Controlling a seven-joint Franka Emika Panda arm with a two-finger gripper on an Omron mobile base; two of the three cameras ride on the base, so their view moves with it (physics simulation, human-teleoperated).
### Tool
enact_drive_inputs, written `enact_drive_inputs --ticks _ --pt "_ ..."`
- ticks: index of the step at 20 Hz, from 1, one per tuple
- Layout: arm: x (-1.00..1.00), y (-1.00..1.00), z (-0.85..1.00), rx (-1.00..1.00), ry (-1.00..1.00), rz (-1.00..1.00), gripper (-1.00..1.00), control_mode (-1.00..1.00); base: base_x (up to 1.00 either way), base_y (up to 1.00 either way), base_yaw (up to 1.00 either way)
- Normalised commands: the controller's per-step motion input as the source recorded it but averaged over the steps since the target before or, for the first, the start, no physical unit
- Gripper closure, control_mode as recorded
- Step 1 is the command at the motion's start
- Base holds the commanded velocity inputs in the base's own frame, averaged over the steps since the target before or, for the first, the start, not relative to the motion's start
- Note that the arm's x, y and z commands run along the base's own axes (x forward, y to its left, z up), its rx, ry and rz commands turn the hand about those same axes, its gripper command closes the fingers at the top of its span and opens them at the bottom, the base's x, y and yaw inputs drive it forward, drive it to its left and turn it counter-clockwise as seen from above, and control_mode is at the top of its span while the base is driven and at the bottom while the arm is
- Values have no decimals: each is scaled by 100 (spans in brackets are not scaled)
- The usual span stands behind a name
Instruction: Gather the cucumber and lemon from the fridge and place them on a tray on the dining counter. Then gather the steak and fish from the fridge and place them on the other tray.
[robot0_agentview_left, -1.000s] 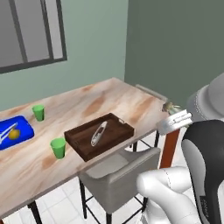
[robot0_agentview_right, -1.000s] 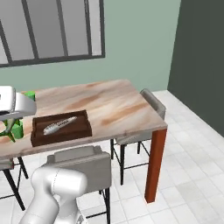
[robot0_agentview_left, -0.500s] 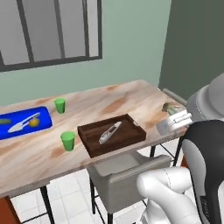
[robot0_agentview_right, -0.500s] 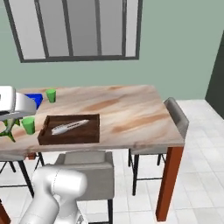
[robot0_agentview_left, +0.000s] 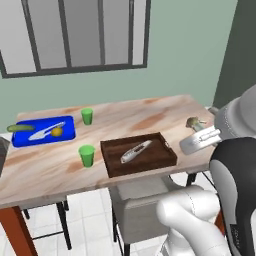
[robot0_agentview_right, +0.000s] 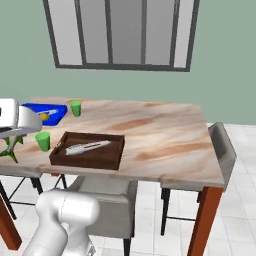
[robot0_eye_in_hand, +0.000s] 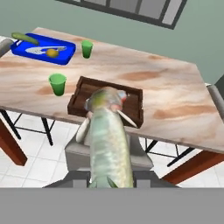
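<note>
My gripper (robot0_agentview_left: 196, 129) is shut on the fish (robot0_eye_in_hand: 107, 140), a long greenish-silver body that hangs in front of the hand camera. It is held off the near right edge of the dining counter (robot0_agentview_left: 150, 112), short of the brown tray (robot0_agentview_left: 107, 162). The fish's tail (robot0_agentview_right: 10, 147) dangles under the hand at the far left of the right base view. In the brown tray (robot0_eye_in_hand: 76, 98) lies a pair of silver-white tongs. The blue tray (robot0_agentview_left: 20, 137) at the far left holds the cucumber (robot0_agentview_left: 21, 128) on its rim and the lemon (robot0_agentview_left: 57, 131).
Two green cups (robot0_agentview_left: 87, 116) (robot0_agentview_left: 87, 155) stand between the two trays. A grey chair (robot0_agentview_left: 145, 200) is tucked under the counter just below the brown tray, and another chair (robot0_agentview_right: 222, 145) stands at the counter's right end. A window fills the wall behind.
The whole picture has shifted as the base drove: the counter now lies more squarely ahead. The gripper stays shut on the fish.
</note>
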Motion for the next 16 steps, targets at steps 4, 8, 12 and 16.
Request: enact_drive_inputs --ticks 4,8,12,16 --pt "0 0 0 0 0 0 100 100 86 -23 21" --pt "39 -8 -2 0 4 5 100 -100 40 -10 8" --pt "85 -20 -27 0 17 3 100 -100 0 0 0" --pt "98 -12 -37 0 25 0 100 -100 0 0 0"
